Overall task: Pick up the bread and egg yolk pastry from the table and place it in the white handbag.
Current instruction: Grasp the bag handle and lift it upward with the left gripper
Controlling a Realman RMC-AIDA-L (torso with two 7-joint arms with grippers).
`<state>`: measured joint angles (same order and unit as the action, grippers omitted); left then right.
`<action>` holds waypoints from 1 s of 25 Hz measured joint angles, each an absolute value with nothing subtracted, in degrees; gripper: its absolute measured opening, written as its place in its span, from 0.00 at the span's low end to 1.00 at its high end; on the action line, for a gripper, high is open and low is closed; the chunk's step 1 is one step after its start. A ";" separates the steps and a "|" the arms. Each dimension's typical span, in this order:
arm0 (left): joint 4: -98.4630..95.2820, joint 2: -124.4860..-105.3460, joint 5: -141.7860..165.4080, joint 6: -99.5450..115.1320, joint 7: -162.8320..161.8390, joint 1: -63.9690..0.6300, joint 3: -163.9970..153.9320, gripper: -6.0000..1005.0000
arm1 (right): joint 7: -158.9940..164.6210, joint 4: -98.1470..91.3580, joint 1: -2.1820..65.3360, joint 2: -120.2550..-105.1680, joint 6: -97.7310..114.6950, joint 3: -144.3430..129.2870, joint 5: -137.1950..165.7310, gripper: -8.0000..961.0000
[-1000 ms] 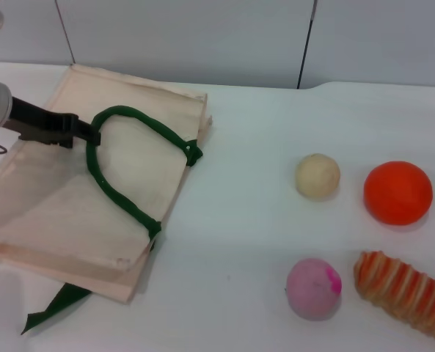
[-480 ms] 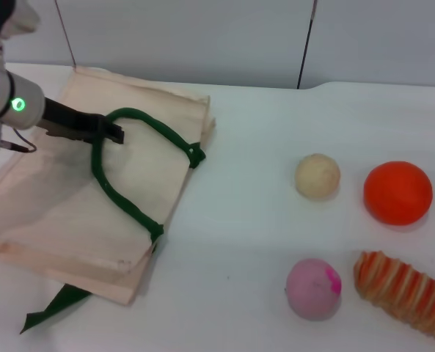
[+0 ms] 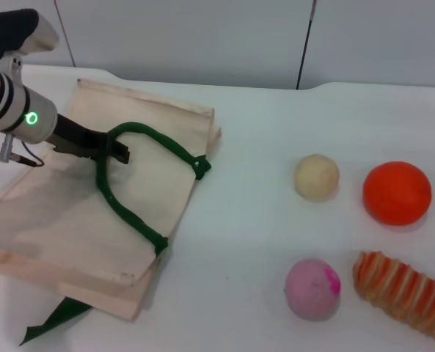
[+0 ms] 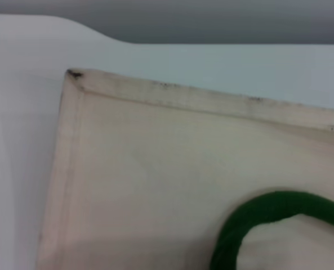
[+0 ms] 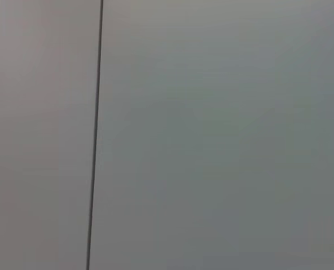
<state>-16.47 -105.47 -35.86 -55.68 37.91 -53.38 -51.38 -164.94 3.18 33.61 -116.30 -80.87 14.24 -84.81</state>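
Tabletop is plain white, running back to a pale grey panelled wall with dark vertical seams; the right wrist view shows only such a panel and seam. At the robot's left lies the white handbag, flat, its long axis running from the near left edge toward the far middle; one corner shows close up in the left wrist view. A green rope handle arches over the cloth and a green strap end trails off the near edge. The left gripper reaches in from the left over the bag with its dark jaws part open around the top of the handle loop. A broad bare stretch of table separates the bag from the items at the right. The egg yolk pastry sits far right of centre, near an orange sphere. A pink ball lies nearer, just beside the bread, whose long axis slants from near the pink ball toward the near right corner, its end cut off by the picture's edge
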 joint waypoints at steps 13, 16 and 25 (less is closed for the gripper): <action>-15.29 -105.79 -33.65 -55.10 37.56 -54.18 -51.42 0.47 | -164.88 3.25 34.01 -116.33 -81.00 14.24 -84.74 0.74; -15.08 -105.98 -33.54 -54.41 37.55 -54.23 -51.48 0.41 | -164.88 3.25 33.90 -116.34 -81.02 14.17 -84.73 0.74; -19.05 -108.22 -34.61 -53.47 40.65 -52.19 -50.21 0.12 | -164.88 2.96 33.11 -116.37 -81.04 14.17 -84.72 0.74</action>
